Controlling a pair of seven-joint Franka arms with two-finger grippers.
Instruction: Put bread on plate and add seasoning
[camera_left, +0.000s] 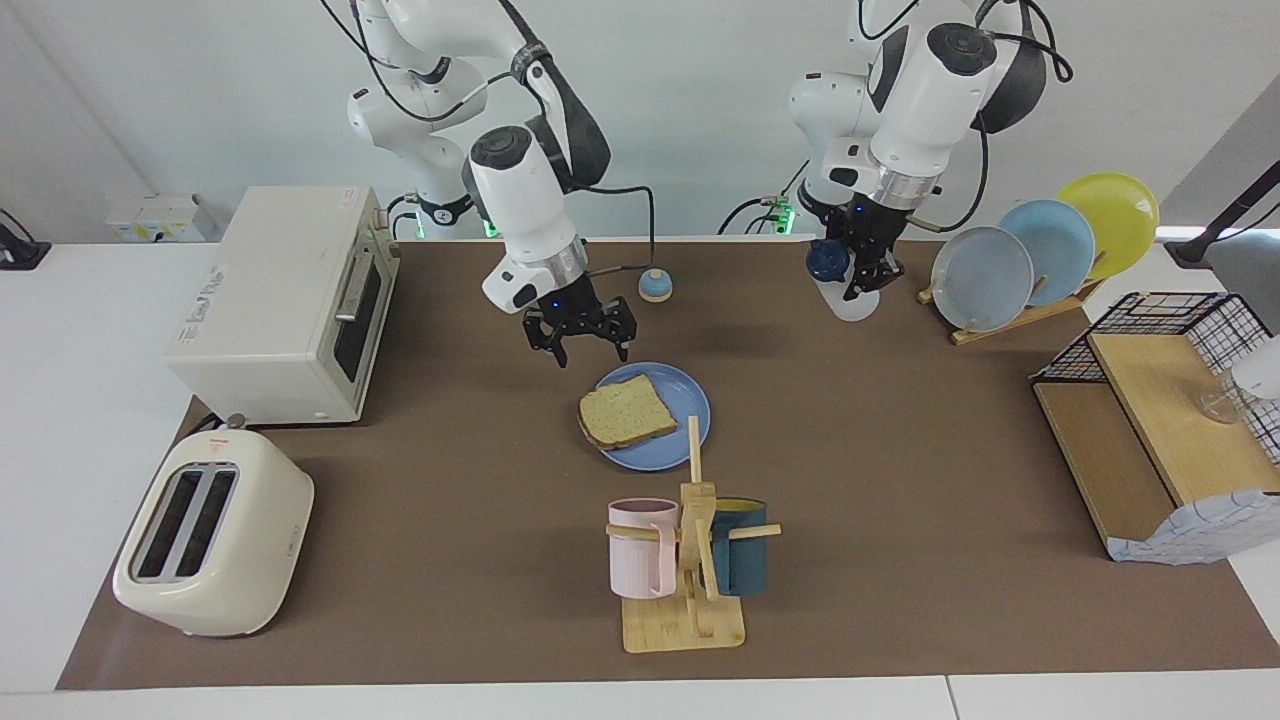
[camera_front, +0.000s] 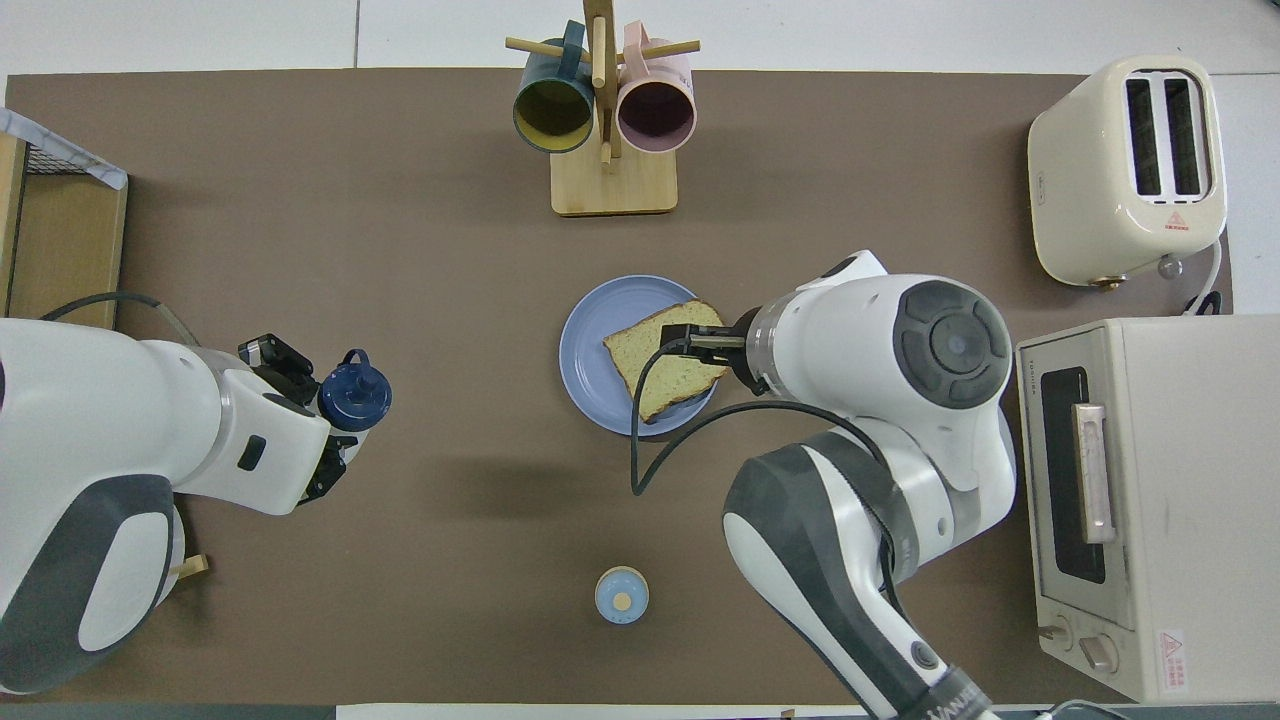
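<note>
Bread (camera_left: 624, 412) lies flat on the plate (camera_left: 680, 385), one corner overhanging the rim toward the right arm's end. Right gripper (camera_left: 581, 340) hangs empty over the bread on the plate, fingers spread wide. Left gripper (camera_left: 862, 270) is clamped on the seasoning (camera_left: 838, 280), raised over the table near the plate rack (camera_left: 1010, 315). The bottle looks light, smooth plastic and likely slippery; grip the body mid-height, below the cap. Bread is soft and crumbly; take it by the crust edge.

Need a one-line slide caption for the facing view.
Right gripper open above the bread on the plate; left gripper holds the seasoning bottle aloft.
</note>
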